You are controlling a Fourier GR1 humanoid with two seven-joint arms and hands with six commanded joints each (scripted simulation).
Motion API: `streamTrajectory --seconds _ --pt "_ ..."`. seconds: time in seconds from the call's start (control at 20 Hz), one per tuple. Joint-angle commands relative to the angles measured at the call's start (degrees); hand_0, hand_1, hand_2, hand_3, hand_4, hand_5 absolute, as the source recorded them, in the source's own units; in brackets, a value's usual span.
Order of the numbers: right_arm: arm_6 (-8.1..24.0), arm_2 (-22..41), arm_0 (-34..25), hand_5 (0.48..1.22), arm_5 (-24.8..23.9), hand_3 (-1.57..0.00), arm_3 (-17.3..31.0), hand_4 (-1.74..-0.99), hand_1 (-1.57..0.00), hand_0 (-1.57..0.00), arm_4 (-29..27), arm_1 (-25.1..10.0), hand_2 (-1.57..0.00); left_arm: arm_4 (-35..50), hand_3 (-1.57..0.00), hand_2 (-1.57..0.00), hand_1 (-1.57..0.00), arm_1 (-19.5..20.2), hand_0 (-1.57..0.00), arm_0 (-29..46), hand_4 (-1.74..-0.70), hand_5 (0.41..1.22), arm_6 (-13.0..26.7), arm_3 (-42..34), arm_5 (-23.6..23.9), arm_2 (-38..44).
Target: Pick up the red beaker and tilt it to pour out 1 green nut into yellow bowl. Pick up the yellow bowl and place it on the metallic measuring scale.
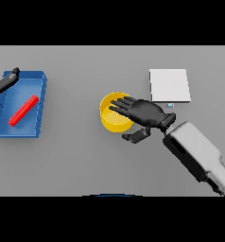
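Observation:
A yellow bowl (113, 116) stands on the grey table near the middle. My right hand (145, 113) reaches over its right rim with straight fingers above the bowl's inside and the thumb low beside its front right; the hand hides what lies in the bowl. To the right and behind sits the pale square measuring scale (169, 85). A red beaker (23, 111) lies on its side in the blue tray (38, 84) at the far left. My left hand (4, 82) hovers at the tray's back left corner, fingers relaxed.
The blue tray's walls rise around the red beaker at the left edge. The right forearm (199, 152) crosses the table's lower right.

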Motion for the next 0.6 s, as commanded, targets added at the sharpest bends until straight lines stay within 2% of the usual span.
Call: streamTrajectory --seconds 0.0,0.1,0.35,0.5,0.55 --pt "-0.4 0.6 -1.1 0.646 0.6 0.0 1.7 -1.155 0.0 0.0 0.3 0.3 0.0 -0.4 0.0 0.0 0.0 -0.3 0.0 0.1 -0.81 0.695 0.2 0.6 0.3 -0.3" --pt "-1.4 2.3 -2.8 0.658 2.9 0.0 2.5 -1.161 0.0 0.0 0.9 0.5 0.0 -0.5 0.0 0.0 0.0 -0.2 0.0 0.1 -0.81 0.696 0.5 0.3 0.3 -0.3" --pt "-0.1 5.2 -7.3 0.674 6.9 0.0 7.7 -1.174 0.0 0.0 2.7 2.1 0.0 -0.5 0.0 0.0 0.0 0.3 0.0 0.9 -0.8 0.703 -0.6 -0.2 -0.4 -0.4" --pt "-0.7 6.0 -8.2 0.676 6.6 0.0 11.1 -1.184 0.0 0.0 3.2 3.0 0.0 -0.7 0.0 0.0 0.0 0.7 0.0 -0.3 -0.8 0.703 -0.7 1.3 -0.6 -0.1" --pt "-1.1 6.1 -8.4 0.684 7.2 -0.01 10.8 -1.186 0.0 0.0 3.3 2.5 0.0 -1.1 0.0 0.0 0.0 0.4 0.0 -0.1 -0.8 0.704 -0.6 1.3 -0.3 -0.4"
